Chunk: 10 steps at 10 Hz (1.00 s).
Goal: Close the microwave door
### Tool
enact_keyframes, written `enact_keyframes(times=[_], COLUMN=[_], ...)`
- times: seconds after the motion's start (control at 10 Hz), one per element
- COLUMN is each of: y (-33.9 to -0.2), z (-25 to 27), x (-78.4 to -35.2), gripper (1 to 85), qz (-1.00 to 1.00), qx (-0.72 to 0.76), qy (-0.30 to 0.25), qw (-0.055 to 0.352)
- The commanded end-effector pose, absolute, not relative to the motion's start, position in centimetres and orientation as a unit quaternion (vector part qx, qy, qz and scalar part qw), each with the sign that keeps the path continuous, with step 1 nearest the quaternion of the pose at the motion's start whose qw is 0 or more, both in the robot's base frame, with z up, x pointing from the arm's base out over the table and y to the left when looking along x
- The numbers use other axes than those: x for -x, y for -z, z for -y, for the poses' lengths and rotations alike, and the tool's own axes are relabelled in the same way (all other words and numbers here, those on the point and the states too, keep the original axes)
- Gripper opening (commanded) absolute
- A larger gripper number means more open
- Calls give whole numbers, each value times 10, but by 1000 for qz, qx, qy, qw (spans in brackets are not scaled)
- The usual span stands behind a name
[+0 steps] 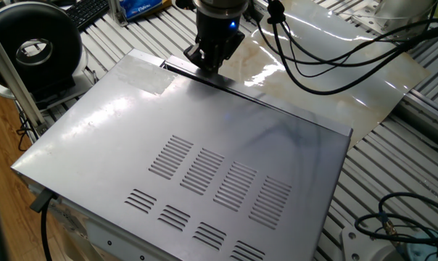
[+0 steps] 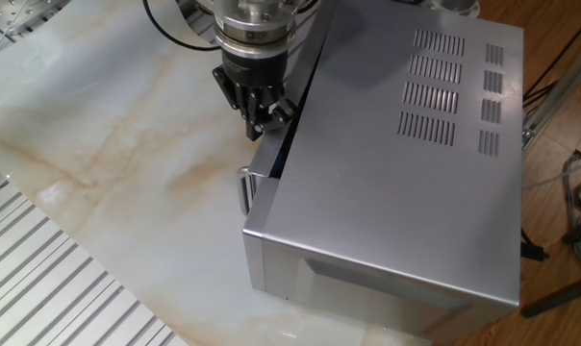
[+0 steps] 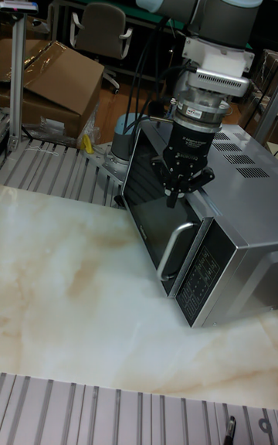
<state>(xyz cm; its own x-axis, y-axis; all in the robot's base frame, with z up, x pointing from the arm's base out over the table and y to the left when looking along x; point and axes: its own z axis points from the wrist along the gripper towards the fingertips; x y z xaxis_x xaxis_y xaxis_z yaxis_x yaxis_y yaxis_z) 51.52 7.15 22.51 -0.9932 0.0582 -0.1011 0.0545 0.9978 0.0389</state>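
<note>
The microwave (image 1: 204, 167) is a big silver-grey box with vent slots in its top; it also shows in the other fixed view (image 2: 396, 192) and the tall view (image 3: 243, 182). The microwave door (image 3: 150, 213) has a glossy black face and a curved handle (image 3: 174, 248). It stands a narrow crack ajar, seen as a dark strip (image 2: 289, 125) along the front edge (image 1: 277, 104). My gripper (image 2: 257, 122) is shut with nothing in it, pointing down. Its fingertips rest against the door's outer face near the top edge (image 3: 176, 198), at the handle end (image 1: 210, 64).
The microwave stands on a beige marbled sheet (image 2: 108, 163). A round black fan (image 1: 38, 47) and a keyboard (image 1: 88, 11) lie beyond its left corner. Black cables (image 1: 328, 51) hang from the arm. A cardboard box (image 3: 54, 82) and a chair (image 3: 100, 28) stand behind.
</note>
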Motion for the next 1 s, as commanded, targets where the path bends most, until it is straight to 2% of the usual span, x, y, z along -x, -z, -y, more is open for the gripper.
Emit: enact_keyframes(times=[0.0,0.5,0.9], y=[-225,-225,-226], z=[-75,-78,-89], x=[-516,-513,-512], gripper=[10,10,10], qz=[-998,-998,-994], qx=[-26,-7,76], qy=[-31,-36,-52], qw=[54,48,52])
